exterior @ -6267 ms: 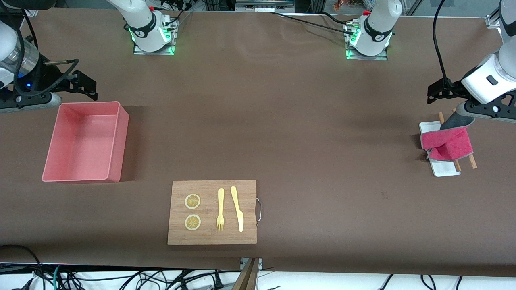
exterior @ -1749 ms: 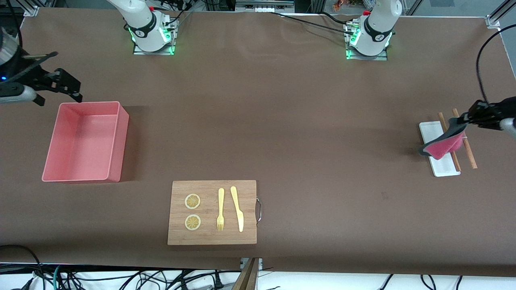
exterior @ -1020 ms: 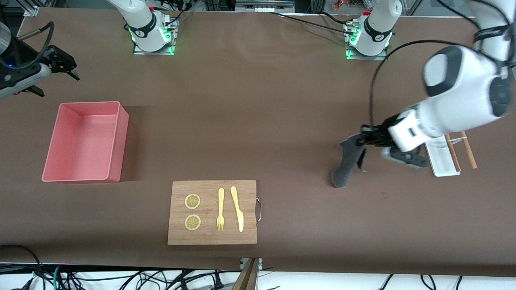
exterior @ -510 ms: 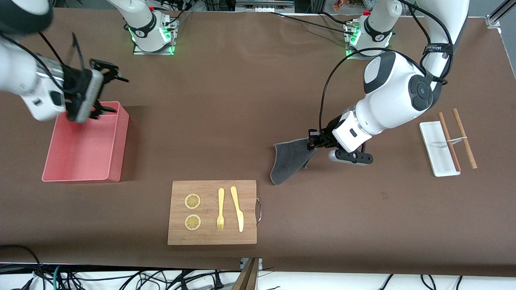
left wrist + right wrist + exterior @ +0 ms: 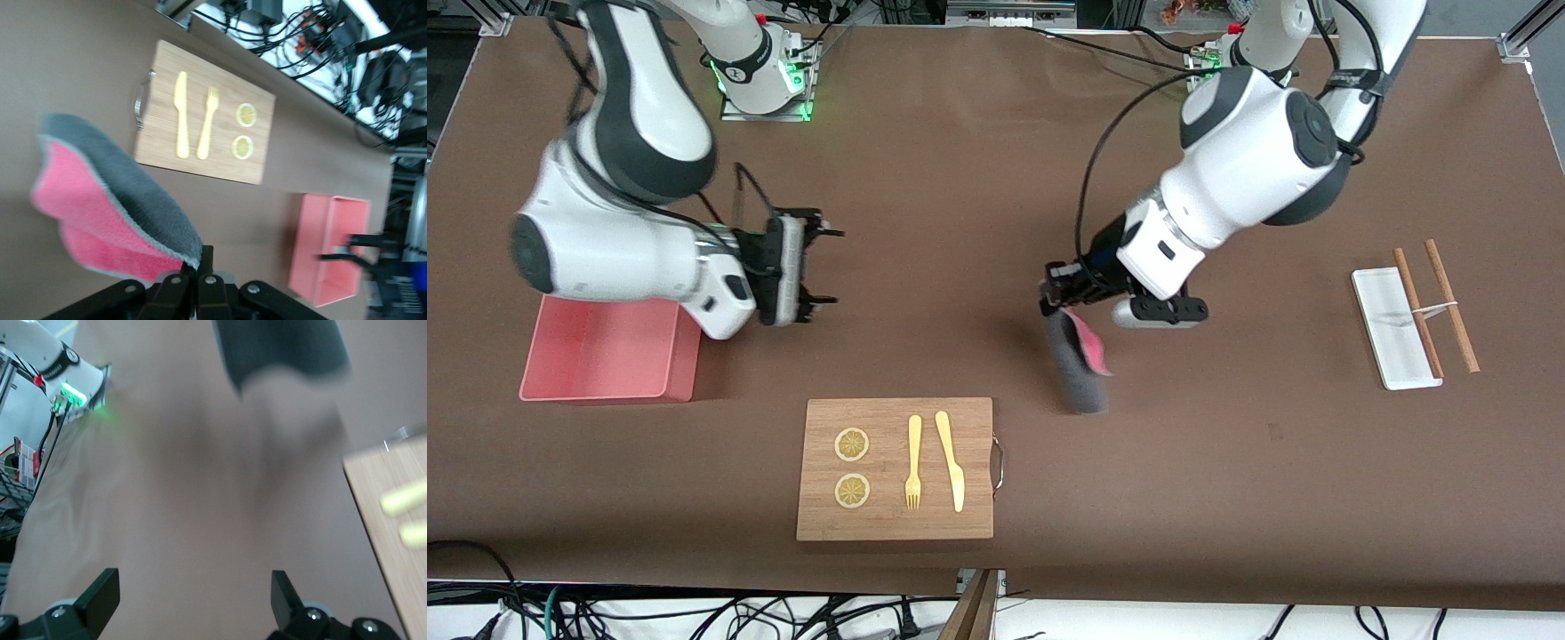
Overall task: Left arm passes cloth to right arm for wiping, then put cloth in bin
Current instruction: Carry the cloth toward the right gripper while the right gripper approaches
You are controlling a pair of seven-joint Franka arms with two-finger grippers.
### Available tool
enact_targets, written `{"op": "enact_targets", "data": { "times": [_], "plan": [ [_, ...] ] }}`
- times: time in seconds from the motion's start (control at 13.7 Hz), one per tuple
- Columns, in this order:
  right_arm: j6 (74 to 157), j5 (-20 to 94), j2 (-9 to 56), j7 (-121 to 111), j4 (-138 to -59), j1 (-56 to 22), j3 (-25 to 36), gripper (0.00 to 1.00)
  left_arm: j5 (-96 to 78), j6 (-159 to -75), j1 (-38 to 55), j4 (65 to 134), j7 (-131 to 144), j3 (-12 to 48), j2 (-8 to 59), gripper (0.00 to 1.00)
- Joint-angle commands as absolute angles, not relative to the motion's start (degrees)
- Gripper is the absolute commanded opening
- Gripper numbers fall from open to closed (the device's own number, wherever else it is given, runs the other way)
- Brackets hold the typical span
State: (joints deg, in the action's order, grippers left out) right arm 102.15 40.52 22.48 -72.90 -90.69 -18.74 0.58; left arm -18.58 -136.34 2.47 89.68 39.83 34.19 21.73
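Observation:
My left gripper [image 5: 1052, 298] is shut on the top corner of the cloth [image 5: 1080, 366]. The cloth hangs folded over the middle of the table, dark grey outside and magenta inside. In the left wrist view the cloth [image 5: 113, 200] hangs from the shut left gripper [image 5: 200, 267]. My right gripper [image 5: 829, 267] is open and empty. It is over bare table between the bin [image 5: 605, 351] and the cloth, and it points toward the cloth. In the right wrist view the right gripper [image 5: 193, 593] is wide open, and the grey cloth [image 5: 280, 347] hangs well ahead of it. The right arm hides part of the bin.
A wooden chopping board [image 5: 895, 468] with two lemon slices, a fork and a knife lies nearer to the front camera than both grippers. A white flat tray [image 5: 1392, 329] with two brown sticks [image 5: 1436, 302] lies toward the left arm's end of the table.
The left arm has lifted the cloth off the white tray and carried it to the table's middle. The right arm has swung in from past the bin toward the cloth.

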Motion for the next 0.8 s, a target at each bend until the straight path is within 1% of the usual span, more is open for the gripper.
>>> {"op": "enact_targets", "data": {
  "times": [0.0, 0.15, 0.29, 0.44, 0.73],
  "plan": [
    [109.22, 45.17, 25.66, -77.34, -89.65, -23.54, 1.05, 1.0, -18.11, -136.41, 3.6, 83.52, 51.19, 36.2, 21.71, 0.0],
    [115.02, 46.57, 26.36, -77.43, -89.65, -27.05, 0.97, 1.0, -18.19, -136.41, 3.52, 80.78, 59.03, 38.92, 21.45, 0.0],
    [118.81, 49.47, 27.07, -77.26, -89.65, -29.52, 0.97, 1.0, -18.19, -136.32, 3.43, 80.07, 62.74, 39.72, 20.92, 0.0],
    [120.49, 50.1, 27.16, -76.64, -89.56, -30.41, 0.97, 1.0, -18.19, -136.32, 3.43, 79.98, 64.42, 39.81, 20.3, 0.0],
    [120.24, 50.36, 27.07, -76.64, -88.95, -30.24, 1.05, 1.0, -18.02, -136.23, 3.25, 79.89, 64.69, 39.73, 19.86, 0.0]
  ]
}}
